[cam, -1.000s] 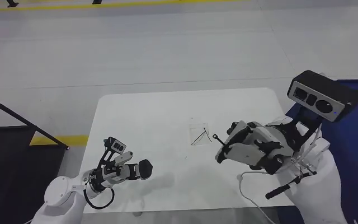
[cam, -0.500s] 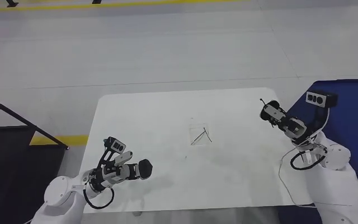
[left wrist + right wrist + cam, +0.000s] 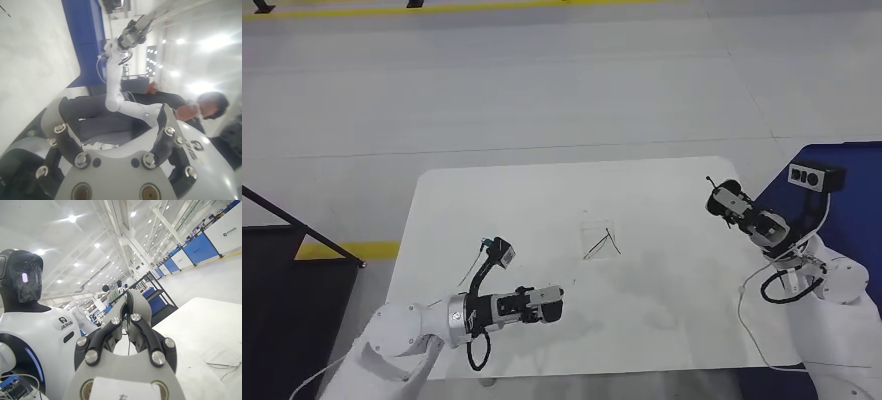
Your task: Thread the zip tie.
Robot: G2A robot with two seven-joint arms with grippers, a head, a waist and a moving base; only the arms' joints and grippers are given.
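**A:** Nearest us, the left gripper (image 3: 547, 303) hangs over the front part of the table (image 3: 672, 330), and its fingers are spread wide.

**B:** We see that same gap from its wrist. Where's the zip tie (image 3: 599, 243)?

**A:** We find it mid-table: thin dark strands in a loose V, lying flat, well apart from both grippers.

**B:** Farther off, by the table's right edge, we have the right gripper (image 3: 720, 197), fingers pressed together.

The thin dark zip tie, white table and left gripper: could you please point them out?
Thin dark zip tie (image 3: 596, 247): top view, its longer strand.
White table (image 3: 672, 200): top view, bare surface.
Left gripper (image 3: 558, 304): top view, between fingertips.
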